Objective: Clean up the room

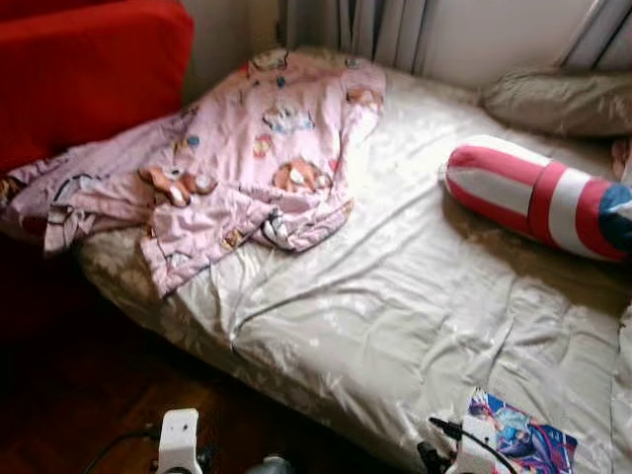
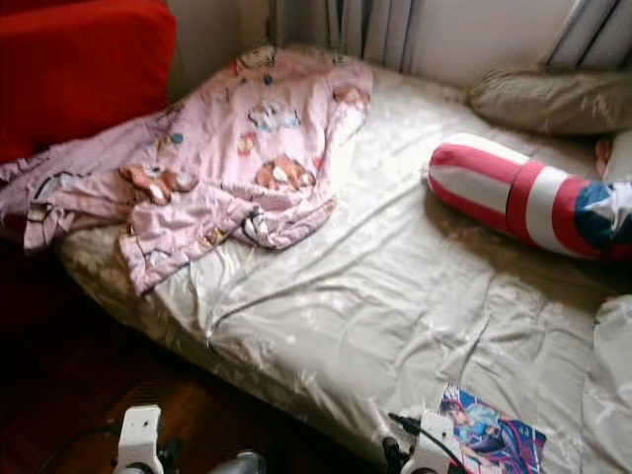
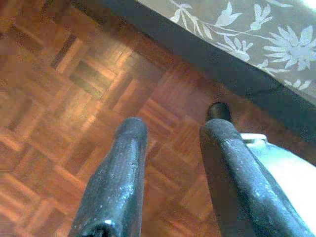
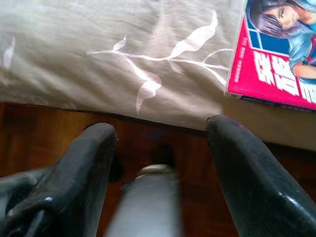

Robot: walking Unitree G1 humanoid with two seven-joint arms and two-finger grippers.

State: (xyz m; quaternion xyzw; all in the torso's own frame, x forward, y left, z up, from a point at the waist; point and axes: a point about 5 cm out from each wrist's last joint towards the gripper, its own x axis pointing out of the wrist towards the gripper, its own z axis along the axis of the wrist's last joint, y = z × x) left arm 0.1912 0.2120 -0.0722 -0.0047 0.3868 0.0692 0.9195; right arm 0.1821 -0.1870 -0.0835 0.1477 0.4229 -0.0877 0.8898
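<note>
A crumpled pink blanket [image 1: 237,168] with cartoon prints lies over the bed's far left corner and hangs off its left side. A red, white and blue bolster [image 1: 538,197] rests on the right of the mattress. A colourful comic book [image 1: 523,442] lies at the bed's near edge; its pink-edged cover [image 4: 276,44] also shows in the right wrist view. My right gripper [image 4: 160,133] hangs open just below the mattress edge, beside the book. My left gripper [image 3: 173,131] is open over the parquet floor [image 3: 74,98], next to the bed.
The bed [image 1: 395,296] has a beige floral sheet. A red armchair [image 1: 89,69] stands at the far left. A beige pillow [image 1: 558,99] lies at the head, with curtains [image 1: 380,30] behind. Dark wooden floor [image 1: 79,395] runs along the bed's left side.
</note>
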